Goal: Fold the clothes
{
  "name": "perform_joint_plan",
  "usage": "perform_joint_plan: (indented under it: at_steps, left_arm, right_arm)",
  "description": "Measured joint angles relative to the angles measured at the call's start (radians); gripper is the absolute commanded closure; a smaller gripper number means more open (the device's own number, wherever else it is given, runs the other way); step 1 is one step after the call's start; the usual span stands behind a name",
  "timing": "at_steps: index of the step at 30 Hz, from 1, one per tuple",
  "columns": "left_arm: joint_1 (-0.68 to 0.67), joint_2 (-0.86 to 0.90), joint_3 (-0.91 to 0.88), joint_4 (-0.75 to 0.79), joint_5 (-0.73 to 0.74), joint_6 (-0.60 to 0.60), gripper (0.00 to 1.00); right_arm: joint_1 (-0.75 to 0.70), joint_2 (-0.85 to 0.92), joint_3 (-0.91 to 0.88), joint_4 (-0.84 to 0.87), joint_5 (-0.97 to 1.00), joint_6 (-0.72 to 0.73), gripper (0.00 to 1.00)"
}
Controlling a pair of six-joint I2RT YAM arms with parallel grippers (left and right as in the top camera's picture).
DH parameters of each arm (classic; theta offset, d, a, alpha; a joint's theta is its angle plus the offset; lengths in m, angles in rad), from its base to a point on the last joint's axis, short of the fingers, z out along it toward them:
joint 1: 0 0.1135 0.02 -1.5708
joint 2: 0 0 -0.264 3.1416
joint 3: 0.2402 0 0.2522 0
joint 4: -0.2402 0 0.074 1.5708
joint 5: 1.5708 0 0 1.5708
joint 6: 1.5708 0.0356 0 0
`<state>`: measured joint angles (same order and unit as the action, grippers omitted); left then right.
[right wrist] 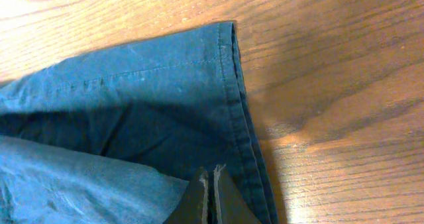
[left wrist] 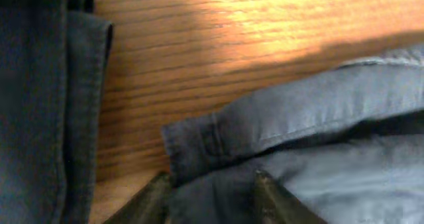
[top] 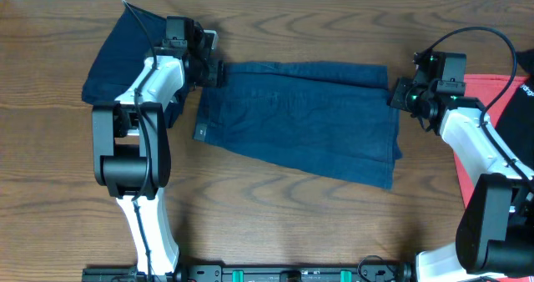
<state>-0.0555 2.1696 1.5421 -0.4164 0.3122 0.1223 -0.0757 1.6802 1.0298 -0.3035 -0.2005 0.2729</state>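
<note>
Dark navy trousers [top: 300, 119] lay spread flat mid-bench [top: 275, 224]. The left jaws stood released, straddling one corner. The right jaws were clenched on the trousers' hem at the opposite end. A pale waistband label [top: 200, 132] was too small to read.

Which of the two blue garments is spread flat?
The middle garment, lying as a wide flat rectangle; the far-left garment is neatly folded instead.
</note>
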Motion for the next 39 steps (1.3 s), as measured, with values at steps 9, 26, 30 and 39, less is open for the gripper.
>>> perform_joint_plan:
  at_steps: [9, 26, 30, 39]
  left_arm:
    - [-0.002, -0.051, 0.0, -0.104, -0.001, -0.021, 0.94]
    - [-0.005, -0.603, -0.002, -0.659, 0.014, -0.028, 0.94]
    - [-0.003, -0.646, -0.002, -0.819, 0.009, -0.06, 0.94]
    - [0.0, -0.647, -0.004, -1.054, -0.002, -0.097, 0.94]
  right_arm:
    - [0.0, 0.0, 0.0, 0.004, 0.021, -0.01, 0.99]
    - [-0.023, -0.307, 0.001, -0.303, 0.037, -0.049, 0.99]
    - [-0.032, -0.383, 0.0, -0.497, 0.019, -0.022, 0.99]
    - [-0.034, -0.567, -0.003, -0.743, 0.014, -0.01, 0.99]
